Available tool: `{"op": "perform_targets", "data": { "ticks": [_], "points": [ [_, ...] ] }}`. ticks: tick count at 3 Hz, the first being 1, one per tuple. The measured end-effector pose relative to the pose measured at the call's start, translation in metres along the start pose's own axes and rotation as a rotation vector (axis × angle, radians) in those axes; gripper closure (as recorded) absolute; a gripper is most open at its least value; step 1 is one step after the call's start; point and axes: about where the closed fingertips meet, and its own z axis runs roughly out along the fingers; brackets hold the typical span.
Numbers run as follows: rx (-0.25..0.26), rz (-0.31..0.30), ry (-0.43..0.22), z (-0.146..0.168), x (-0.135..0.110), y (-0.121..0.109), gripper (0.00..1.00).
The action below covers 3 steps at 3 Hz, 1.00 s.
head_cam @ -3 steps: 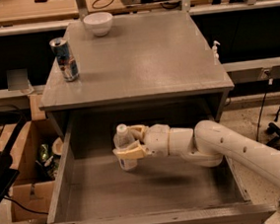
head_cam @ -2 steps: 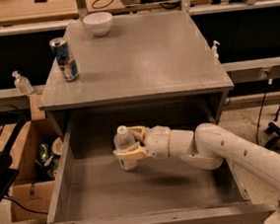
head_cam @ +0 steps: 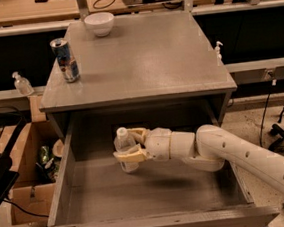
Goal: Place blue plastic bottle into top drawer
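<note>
Here, the blue plastic bottle (head_cam: 123, 143) is a clear, rounded plastic cylinder with a white screw cap. It stands upright inside the top drawer (head_cam: 139, 193), a wide, deep box of matte grey with flat walls and a plain flat floor. The drawer is pulled out toward the near side of the grey cabinet (head_cam: 147, 60), whose top is a smooth, dull slab.

The bottle sits left of the drawer's middle and toward its far side. Whether its base touches the floor cannot be told.

On the cabinet top, a glossy blue drinks can (head_cam: 65, 59) stands at the left edge and a round white bowl (head_cam: 100, 24) sits at the far edge. Left of the cabinet an open cardboard box (head_cam: 22, 200) holds jumbled items too dim to name. A small clear pump bottle (head_cam: 22, 84) stands on a ledge to the left.

The smooth cream arm (head_cam: 252, 157), dotted with small holes, reaches in from the near right and lies almost level across the drawer. Its gripper (head_cam: 125, 144) is opening around the bottle's body, one tan finger on the far side and one on the near side.
</note>
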Motion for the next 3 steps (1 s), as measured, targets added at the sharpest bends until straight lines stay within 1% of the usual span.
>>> {"op": "perform_targets", "data": {
  "ticks": [1,2,3],
  "points": [
    [-0.005,-0.001,-0.002,0.0024,-0.0011,0.0016,0.19],
    [-0.008,-0.001,-0.003,0.0038,-0.0017,0.0025,0.0],
    [-0.008,-0.001,-0.003,0.0039,-0.0018,0.0026,0.0]
  ]
}}
